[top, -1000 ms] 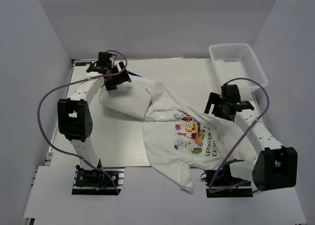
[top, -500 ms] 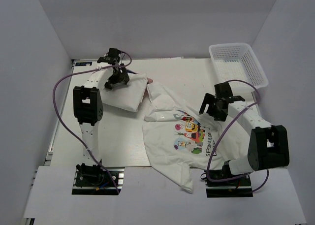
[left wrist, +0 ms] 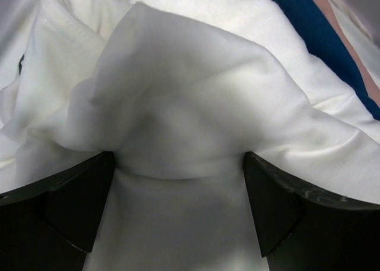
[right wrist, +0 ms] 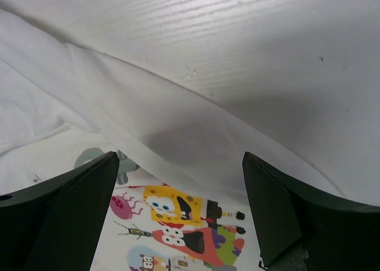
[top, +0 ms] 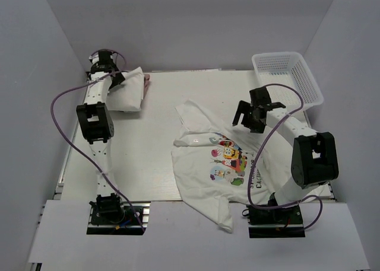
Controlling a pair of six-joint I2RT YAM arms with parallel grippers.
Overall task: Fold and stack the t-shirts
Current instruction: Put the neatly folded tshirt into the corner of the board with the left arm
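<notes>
Seen from overhead, your left arm has swung out to the far-left corner of the table (top: 160, 176). The folded t-shirt (top: 127, 90), a plain white bundle, has travelled there with it from nearer the middle. It now lies well apart from the printed t-shirt (top: 225, 164). The left gripper (top: 107, 69) sits at the bundle's far-left end. In its wrist view the fingers are spread wide, with white cloth puckered up between them and touching both. This looks like pressing into the bundle rather than pinching it, though a light hold cannot be ruled out. Your right gripper (top: 255, 114) has drawn in toward the table's middle and hovers over the far-right edge of the printed t-shirt. Its jaws are spread, with nothing between them. That shirt lies open, print up and rumpled, at centre-right. The white basket (top: 285, 75) stands at the far right. The bundle seems to be parked as the base of the stack, so the printed shirt is judged still to need folding. Your right gripper looks placed to take that shirt's edge.
</notes>
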